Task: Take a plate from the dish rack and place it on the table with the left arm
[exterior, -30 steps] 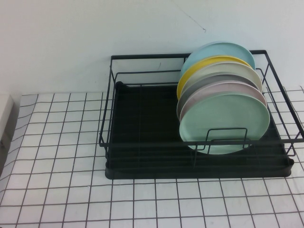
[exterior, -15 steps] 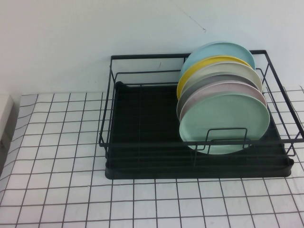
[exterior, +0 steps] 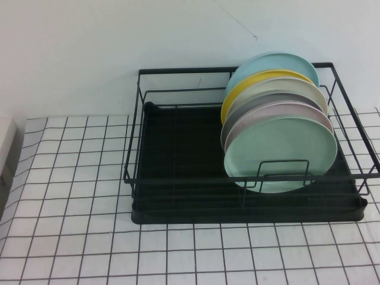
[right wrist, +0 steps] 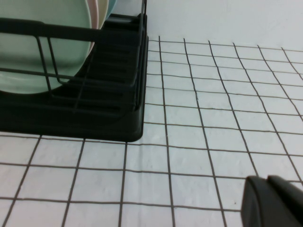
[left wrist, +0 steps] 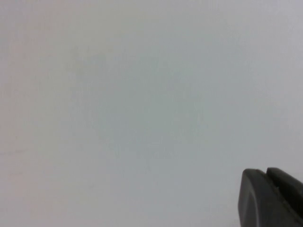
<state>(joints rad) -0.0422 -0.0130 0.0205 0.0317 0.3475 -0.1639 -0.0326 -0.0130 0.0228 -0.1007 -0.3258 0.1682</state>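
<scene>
White gridded table is carrying the dish rack; nothing on it is changing across the last second. The plate is standing frontmost among the dividers, untouched. My left gripper, fingers pressed together, is facing a blank wall. My right gripper, also closed, is hovering low beside the rack. Retrieval is not yet beginning.

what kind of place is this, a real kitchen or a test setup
Probably a staged test bench, not a real kitchen: a black wire dish rack holding coloured plates, the mint-green plate in front, stands on a white grid-marked table against a bare white wall.
</scene>
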